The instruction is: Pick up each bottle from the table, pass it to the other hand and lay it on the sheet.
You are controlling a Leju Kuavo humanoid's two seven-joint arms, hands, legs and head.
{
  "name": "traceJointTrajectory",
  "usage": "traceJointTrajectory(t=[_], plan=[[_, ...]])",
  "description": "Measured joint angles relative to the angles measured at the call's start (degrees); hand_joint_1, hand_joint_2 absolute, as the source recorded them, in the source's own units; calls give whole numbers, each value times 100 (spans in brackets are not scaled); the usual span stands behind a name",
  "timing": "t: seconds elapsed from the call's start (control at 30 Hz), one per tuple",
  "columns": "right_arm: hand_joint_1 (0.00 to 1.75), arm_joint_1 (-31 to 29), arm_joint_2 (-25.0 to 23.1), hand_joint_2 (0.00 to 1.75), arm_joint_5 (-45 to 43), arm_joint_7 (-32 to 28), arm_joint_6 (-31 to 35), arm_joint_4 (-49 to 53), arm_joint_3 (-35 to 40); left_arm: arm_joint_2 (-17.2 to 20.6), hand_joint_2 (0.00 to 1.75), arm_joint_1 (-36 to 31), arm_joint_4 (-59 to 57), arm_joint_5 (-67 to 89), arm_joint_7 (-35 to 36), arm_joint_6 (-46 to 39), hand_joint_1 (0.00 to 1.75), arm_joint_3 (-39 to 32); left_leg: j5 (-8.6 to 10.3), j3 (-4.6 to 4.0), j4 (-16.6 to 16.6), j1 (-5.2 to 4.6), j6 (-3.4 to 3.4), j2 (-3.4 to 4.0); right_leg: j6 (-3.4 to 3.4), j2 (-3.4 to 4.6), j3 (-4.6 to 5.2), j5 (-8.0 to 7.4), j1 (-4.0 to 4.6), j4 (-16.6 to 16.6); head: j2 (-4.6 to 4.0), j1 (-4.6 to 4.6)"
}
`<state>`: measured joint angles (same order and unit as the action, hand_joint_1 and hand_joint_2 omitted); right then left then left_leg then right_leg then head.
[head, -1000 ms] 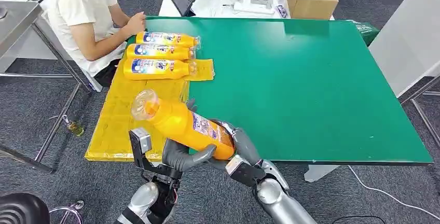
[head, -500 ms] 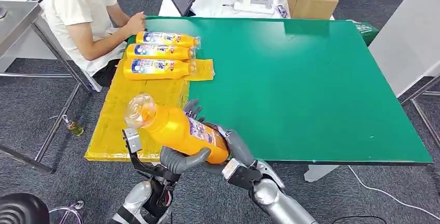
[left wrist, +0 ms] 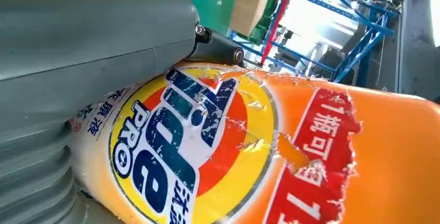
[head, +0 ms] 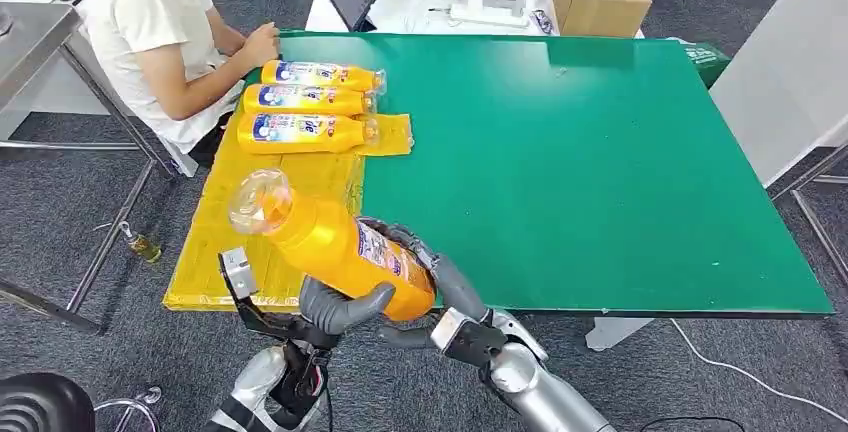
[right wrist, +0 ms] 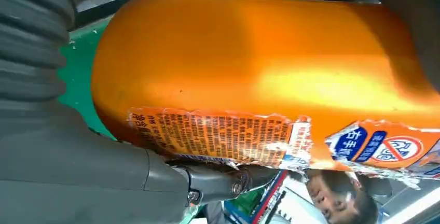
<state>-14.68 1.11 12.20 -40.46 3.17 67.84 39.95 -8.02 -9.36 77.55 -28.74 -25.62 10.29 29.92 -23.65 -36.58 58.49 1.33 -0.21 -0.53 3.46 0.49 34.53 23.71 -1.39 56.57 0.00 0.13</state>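
Bottle [head: 335, 247] w/ orange body and clear cap sits mid-air at the near edge of the desk [head: 600, 152], cap end tilted up toward the yellow sheet [head: 240, 222], base end low. Both robot hands are at it: left robot hand [head: 340, 307] wraps the lower body from below, thumb across the label; right robot hand [head: 425, 277] has opened, fingers nearly straight beside the base end, thumb off the bottle. Wrist views show the bottle close to both hands, label torn and wrinkled. Looks like mid hand-over, so which hand bears the weight I can't tell.

Handling, judged: rigid plastic, looks full, so fairly heavy and base-weighted; smooth wall plus peeling label = slip risk. Best hold is around the mid-body, not the narrow neck or the cap. Round body will roll once laid flat, so set it down parallel to and close by its neighbours.

Three more bottles [head: 305, 102] lie side by side at the sheet's far end, caps to the right. Person [head: 165, 32] sits at the desk's far left corner, hand near those bottles.
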Motion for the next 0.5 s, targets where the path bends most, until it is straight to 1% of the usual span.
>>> traceJointTrajectory(t=[0.17,0.2,0.33,0.37,0.4,0.43,0.47,0.5], plan=[[0,92,-24,175,92,-2,105,-17,-101,-18,175,96,125,55,79,-258,175,-63,0,0,0,0,0,0,0,0,1,0,0,0,0,-2],[0,125,-28,0,118,-2,159,-17,-142,-24,175,123,153,33,109,-319,175,-68,0,0,0,0,0,0,0,0,2,0,0,0,0,0],[0,225,-46,0,129,28,229,-39,-245,-44,175,152,245,-11,127,-389,175,-87,0,-2,0,1,0,-2,0,-1,1,0,1,0,0,2],[0,255,-46,0,133,31,260,-50,-271,-48,175,153,271,-11,127,-417,119,-96,0,-2,0,0,0,-3,0,-2,1,0,0,0,0,-2],[0,287,-44,0,173,31,339,-55,-304,-52,175,154,289,-20,127,-450,19,-101,0,-3,0,1,0,-2,0,-1,1,0,1,0,0,4],[0,321,-50,0,225,31,452,-55,-345,-59,175,157,319,-35,129,-543,14,-109,0,-2,0,0,0,-2,0,0,1,0,0,0,0,0],[0,355,-50,0,278,31,582,-55,-376,-61,175,155,341,18,131,-709,31,-122,0,-2,0,0,0,-2,0,0,1,0,0,0,0,-4],[0,405,-52,0,347,31,785,-44,-419,-68,175,157,363,169,94,-1014,44,-153,0,-2,0,0,0,-2,0,-1,1,0,0,0,0,4]])
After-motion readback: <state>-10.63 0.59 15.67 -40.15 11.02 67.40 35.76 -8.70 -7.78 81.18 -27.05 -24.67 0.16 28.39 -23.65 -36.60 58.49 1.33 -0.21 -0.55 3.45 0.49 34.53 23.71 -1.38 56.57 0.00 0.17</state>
